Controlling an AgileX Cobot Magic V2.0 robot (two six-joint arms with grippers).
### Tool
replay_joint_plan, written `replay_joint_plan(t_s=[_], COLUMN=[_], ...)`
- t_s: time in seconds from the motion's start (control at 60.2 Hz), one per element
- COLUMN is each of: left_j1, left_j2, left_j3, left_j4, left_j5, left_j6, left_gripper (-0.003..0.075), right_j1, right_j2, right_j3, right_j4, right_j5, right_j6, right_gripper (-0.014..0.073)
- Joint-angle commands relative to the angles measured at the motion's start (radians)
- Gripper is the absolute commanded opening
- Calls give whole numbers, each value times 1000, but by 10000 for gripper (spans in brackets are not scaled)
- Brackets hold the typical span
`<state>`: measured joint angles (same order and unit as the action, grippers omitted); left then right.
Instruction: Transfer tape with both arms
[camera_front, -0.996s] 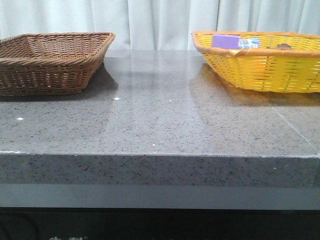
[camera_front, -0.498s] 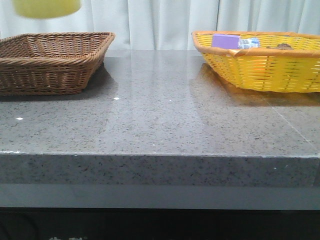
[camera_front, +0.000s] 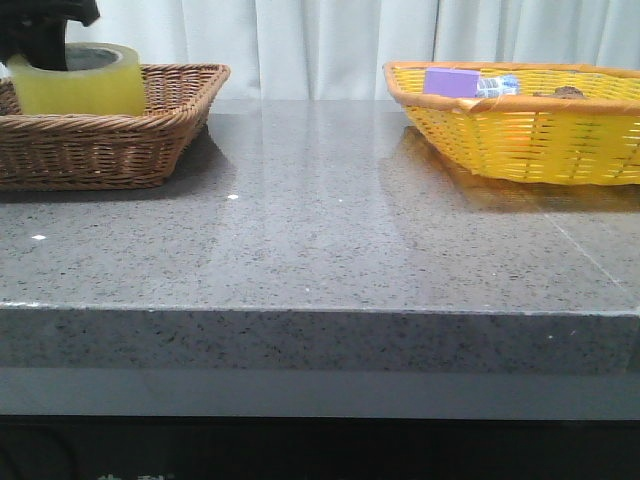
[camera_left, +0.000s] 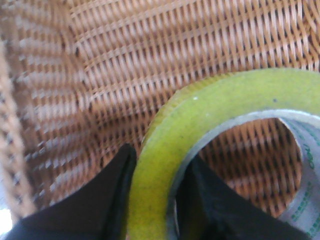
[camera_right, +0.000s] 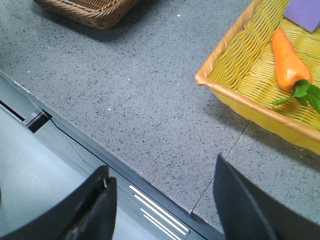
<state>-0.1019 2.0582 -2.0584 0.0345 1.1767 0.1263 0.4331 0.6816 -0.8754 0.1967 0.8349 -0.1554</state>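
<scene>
The tape (camera_front: 78, 80), a wide translucent yellow roll, hangs inside the brown wicker basket (camera_front: 150, 125) at the back left of the table. My left gripper (camera_front: 45, 35) is shut on its wall, one finger outside and one inside the ring. In the left wrist view the tape (camera_left: 165, 150) is pinched by my left gripper (camera_left: 155, 175) just above the basket's woven floor (camera_left: 150, 60). My right gripper (camera_right: 162, 200) is open and empty, held above the table's front edge.
A yellow basket (camera_front: 520, 130) stands at the back right with a purple box (camera_front: 450, 82) in it. The right wrist view shows the yellow basket (camera_right: 235, 65), an orange carrot (camera_right: 289, 59) inside it and the brown basket's corner (camera_right: 95, 7).
The tape came down from above the front view's top edge into the brown basket, with my left gripper on it. One second ago only the tape's lower part showed in that view.
</scene>
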Motion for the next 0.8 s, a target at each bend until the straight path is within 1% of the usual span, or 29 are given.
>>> replay_joint_plan(t_s=[0.0, 0.05, 0.166, 0.249, 0.398, 0.481, 0.614, 0.78], left_j1=[-3, -3, -3, -3, -3, -3, -7, -13], left_j2=[-55, -53, -49, -48, -50, -57, -118, -223], left_j3=[-29, -29, -29, -29, -49, -73, -84, -84], left_j4=[-11, -11, -15, -17, -17, -42, -103, -110], left_j5=[-77, -82, -84, -72, -24, 5, 4, 10], left_j6=[-16, -16, -16, -17, -17, -17, -29, -70], left_gripper=[162, 203, 388, 468, 474, 474, 474, 474], right_j1=[-3, -3, -3, -3, -3, -3, -3, -3], right_j2=[-2, -2, -2, -2, -2, -2, -2, -2], right_j3=[-23, -23, -23, -23, -23, -23, -23, -23], right_j4=[1, 1, 1, 1, 1, 1, 1, 1], right_j5=[-64, -64, -64, -64, -64, -64, -64, -64], right_j6=[-1, -1, -1, -1, -1, -1, -1, -1], right_gripper=[451, 451, 451, 451, 451, 451, 451, 451])
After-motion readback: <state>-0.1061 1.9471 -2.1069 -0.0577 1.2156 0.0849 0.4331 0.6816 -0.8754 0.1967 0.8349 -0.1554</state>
